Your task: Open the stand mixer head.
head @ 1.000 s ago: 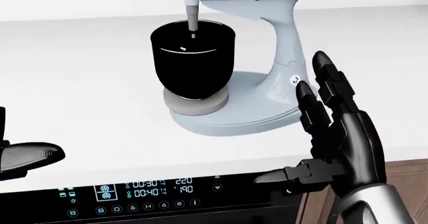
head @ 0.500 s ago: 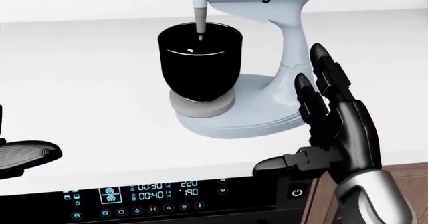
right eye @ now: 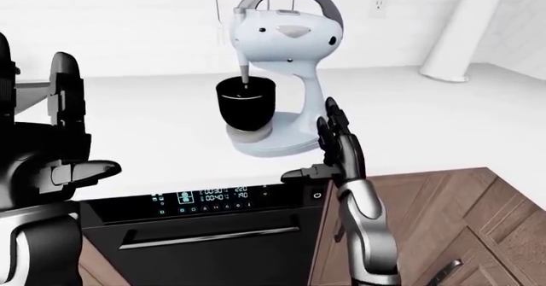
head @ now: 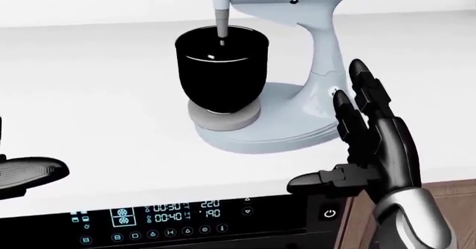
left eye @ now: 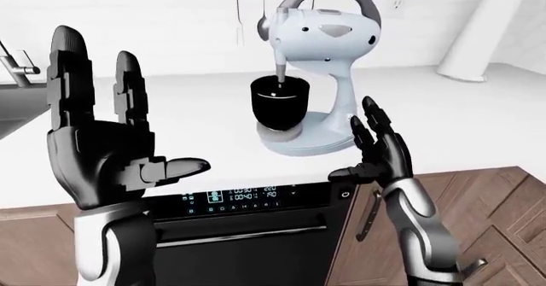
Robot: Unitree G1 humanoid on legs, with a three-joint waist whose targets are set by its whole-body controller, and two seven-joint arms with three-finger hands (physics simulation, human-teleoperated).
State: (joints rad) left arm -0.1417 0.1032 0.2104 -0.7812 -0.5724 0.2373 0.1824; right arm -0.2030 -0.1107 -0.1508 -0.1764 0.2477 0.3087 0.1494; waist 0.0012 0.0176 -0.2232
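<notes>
A pale blue stand mixer (left eye: 322, 33) stands on the white counter (left eye: 205, 113), its head down with the beater in a black bowl (left eye: 278, 101). My right hand (left eye: 376, 151) is open, fingers spread, just right of the mixer's base and neck (head: 321, 48), apart from it. My left hand (left eye: 102, 145) is open and raised at the left of the left-eye view, far from the mixer. Only its dark thumb edge (head: 26, 174) shows in the head view.
A black oven with a lit control panel (left eye: 243, 196) sits under the counter edge. Wooden cabinets (left eye: 478, 196) are at the right. A paper towel roll (left eye: 478, 33) stands at the far right. Utensils (left eye: 263, 7) hang on the wall behind the mixer.
The head view shifted slightly left, so the mixer sits a little further right. My right hand stays open beside the mixer base, barely moved.
</notes>
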